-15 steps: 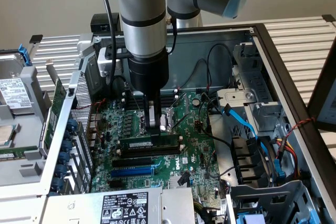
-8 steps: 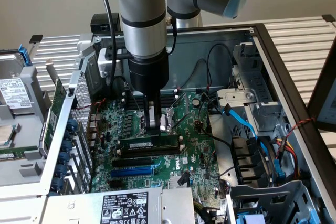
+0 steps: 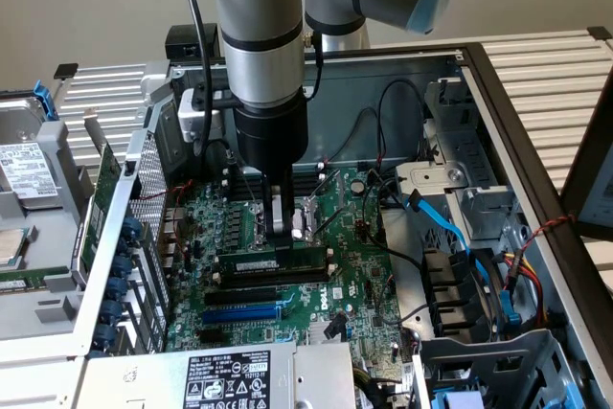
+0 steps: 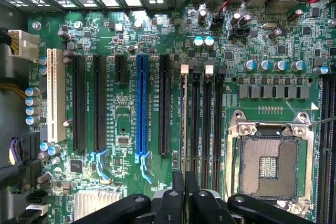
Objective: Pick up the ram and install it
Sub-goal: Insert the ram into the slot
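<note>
gripper [image 3: 280, 235] clamped shut on the ram [image 3: 255, 263], stick upright on edge over the memory slots [image 4: 206, 124], Dell motherboard [image 3: 359, 280] underneath

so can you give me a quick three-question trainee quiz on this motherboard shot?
1. True or false: the end effector is shut on the ram.
2. The CPU socket is: A) under a cooler, B) bare, with no cooler on it, C) covered by a cable.
3. One long expansion slot differs from its black neighbours. What colour is it?

Key: 1 true; 2 B; 3 blue.
</note>
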Available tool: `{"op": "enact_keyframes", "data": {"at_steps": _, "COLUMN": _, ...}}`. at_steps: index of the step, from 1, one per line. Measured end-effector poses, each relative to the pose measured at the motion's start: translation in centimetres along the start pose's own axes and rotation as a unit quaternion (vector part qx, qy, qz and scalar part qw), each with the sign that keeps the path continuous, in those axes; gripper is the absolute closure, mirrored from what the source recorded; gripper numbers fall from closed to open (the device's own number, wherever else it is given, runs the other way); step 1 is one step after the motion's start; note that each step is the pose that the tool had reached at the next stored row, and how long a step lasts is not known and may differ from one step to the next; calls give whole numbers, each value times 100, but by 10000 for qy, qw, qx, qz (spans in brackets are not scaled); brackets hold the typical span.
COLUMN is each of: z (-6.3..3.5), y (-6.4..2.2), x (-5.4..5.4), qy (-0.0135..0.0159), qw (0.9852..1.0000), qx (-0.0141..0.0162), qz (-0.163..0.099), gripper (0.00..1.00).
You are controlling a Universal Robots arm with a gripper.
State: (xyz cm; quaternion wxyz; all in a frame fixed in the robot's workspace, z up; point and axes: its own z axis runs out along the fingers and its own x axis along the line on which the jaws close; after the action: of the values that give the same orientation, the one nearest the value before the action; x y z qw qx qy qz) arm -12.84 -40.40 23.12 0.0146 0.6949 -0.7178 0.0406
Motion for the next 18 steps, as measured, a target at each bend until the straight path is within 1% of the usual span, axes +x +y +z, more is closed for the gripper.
{"op": "enact_keyframes", "data": {"at_steps": 12, "z": 15, "y": -4, "x": -1, "qy": 4, "qw": 10000, "qx": 0, "qz": 11, "gripper": 87}}
{"op": "enact_keyframes", "data": {"at_steps": 18, "z": 32, "y": -4, "x": -2, "qy": 11, "qw": 10000, "qx": -1, "qz": 15, "gripper": 87}}
